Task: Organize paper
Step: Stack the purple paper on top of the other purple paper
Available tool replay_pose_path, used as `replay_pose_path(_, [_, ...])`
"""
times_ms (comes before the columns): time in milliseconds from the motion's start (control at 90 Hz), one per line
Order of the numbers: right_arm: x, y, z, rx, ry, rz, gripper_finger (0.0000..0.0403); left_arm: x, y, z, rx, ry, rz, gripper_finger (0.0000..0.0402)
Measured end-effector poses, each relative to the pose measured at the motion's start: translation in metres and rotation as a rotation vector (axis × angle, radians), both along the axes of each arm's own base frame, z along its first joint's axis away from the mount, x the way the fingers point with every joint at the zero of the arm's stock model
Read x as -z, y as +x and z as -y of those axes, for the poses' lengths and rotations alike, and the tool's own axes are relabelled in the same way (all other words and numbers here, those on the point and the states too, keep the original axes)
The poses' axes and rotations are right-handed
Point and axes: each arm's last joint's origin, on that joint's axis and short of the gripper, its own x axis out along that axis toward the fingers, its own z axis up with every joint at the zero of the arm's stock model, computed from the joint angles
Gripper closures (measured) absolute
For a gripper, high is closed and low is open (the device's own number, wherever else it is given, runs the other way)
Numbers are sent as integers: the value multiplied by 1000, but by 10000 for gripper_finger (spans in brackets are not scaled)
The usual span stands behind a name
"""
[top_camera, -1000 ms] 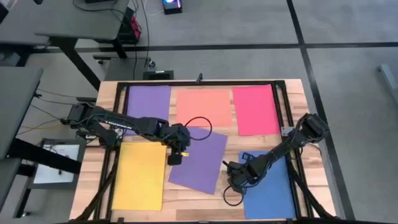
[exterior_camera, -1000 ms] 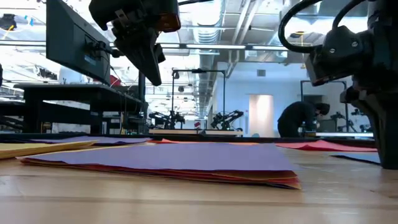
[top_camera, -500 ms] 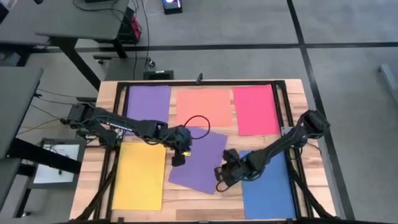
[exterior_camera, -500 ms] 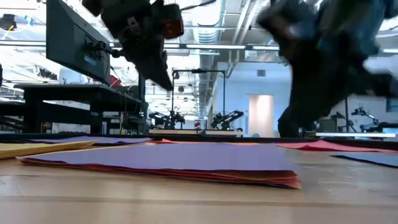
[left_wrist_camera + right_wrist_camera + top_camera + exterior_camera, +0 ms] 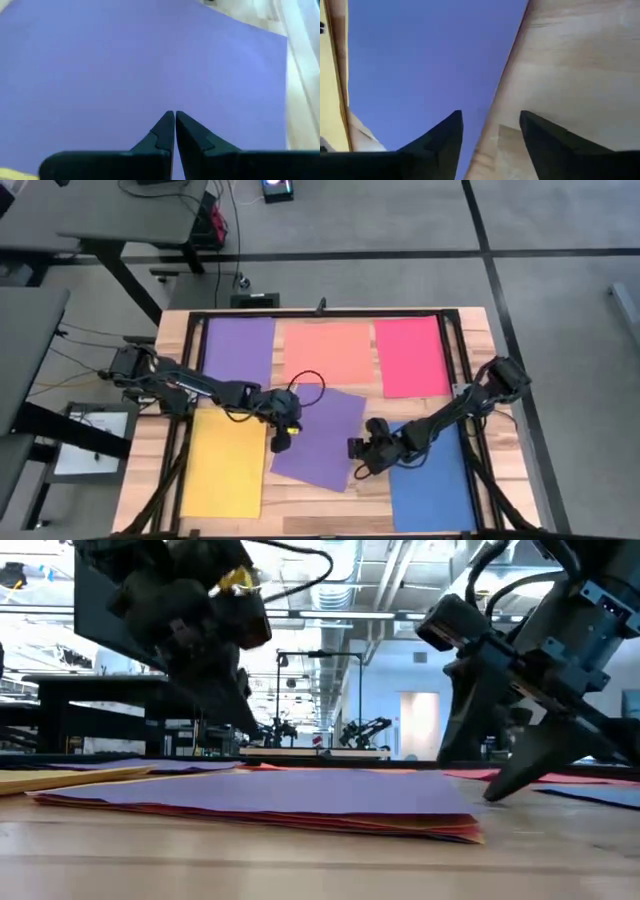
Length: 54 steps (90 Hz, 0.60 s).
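— Sorting looks mostly done: purple, salmon, pink, yellow and blue sheets lie flat around the table (image 5: 330, 500).

— We have the skewed centre stack (image 5: 320, 438) left. Our left gripper (image 5: 282, 442) hovers clenched; our right gripper (image 5: 364, 455) spreads its fingers (image 5: 440, 145) astride the edge.

Bright even overhead light, blurred wrist views

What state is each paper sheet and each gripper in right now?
Tilted purple stack: skewed, several colours layered beneath.
Purple sheet: flat, squared.
Salmon sheet: flat, squared.
Pink-red sheet: flat, squared.
Yellow sheet: flat.
Blue sheet: flat.
Left gripper: shut, empty.
Right gripper: open.
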Motion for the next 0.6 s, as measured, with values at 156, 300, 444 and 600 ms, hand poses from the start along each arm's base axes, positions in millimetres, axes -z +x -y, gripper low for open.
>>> replay_pose_path(156, [0, 4, 5, 13, 12, 14, 215, 24, 13, 5, 16, -22, -69, 402])
replay_pose_path(300, [-1, 8, 10, 27, 15, 28, 219, 28, 26, 7, -2, -41, -81, 402])
replay_pose_path(444, [-1, 11, 13, 10, -5, 41, 222, 28, 29, 7, 10, -31, -76, 402])
replay_pose_path(600, [-7, 10, 11, -31, 31, 41, 223, 29, 27, 7, 19, -19, -101, 402])
